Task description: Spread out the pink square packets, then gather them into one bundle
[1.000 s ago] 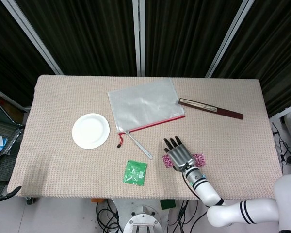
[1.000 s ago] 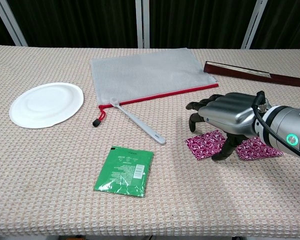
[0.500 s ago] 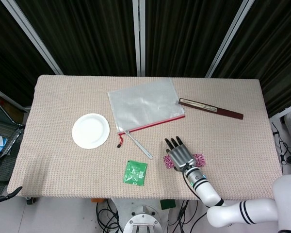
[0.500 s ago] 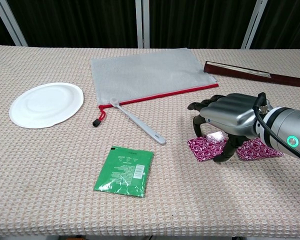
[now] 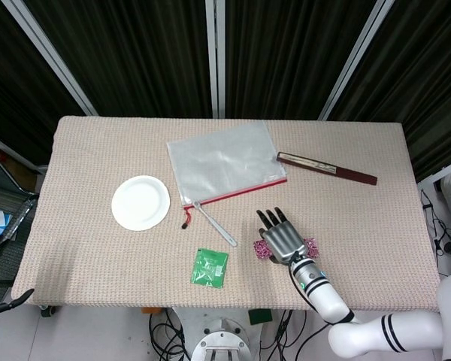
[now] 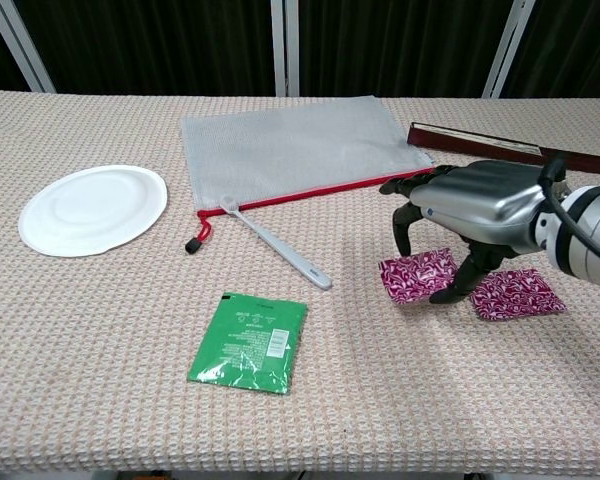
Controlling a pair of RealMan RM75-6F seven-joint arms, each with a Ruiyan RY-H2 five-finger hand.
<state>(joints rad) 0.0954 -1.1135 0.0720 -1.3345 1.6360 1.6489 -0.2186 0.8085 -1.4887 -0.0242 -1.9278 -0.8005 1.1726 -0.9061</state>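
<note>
Two pink patterned square packets are side by side at the front right of the table: the left packet (image 6: 416, 276) (image 5: 261, 249) and the right packet (image 6: 516, 293) (image 5: 310, 247). My right hand (image 6: 477, 205) (image 5: 283, 238) arches over the gap between them, palm down, fingers spread and curved downward. Its thumb tip comes down at the near right corner of the left packet, while a fingertip is at that packet's far edge. The left packet is held between thumb and finger. My left hand shows only at the far left edge of the head view.
A green sachet (image 6: 247, 341) lies front centre. A white toothbrush (image 6: 276, 243) and a grey mesh zip pouch (image 6: 298, 145) sit behind it, a white plate (image 6: 93, 208) to the left, and a long dark red box (image 6: 510, 150) at the back right.
My right hand has risen, uncovering more of both packets. The left packet has been lifted slightly off the table.
</note>
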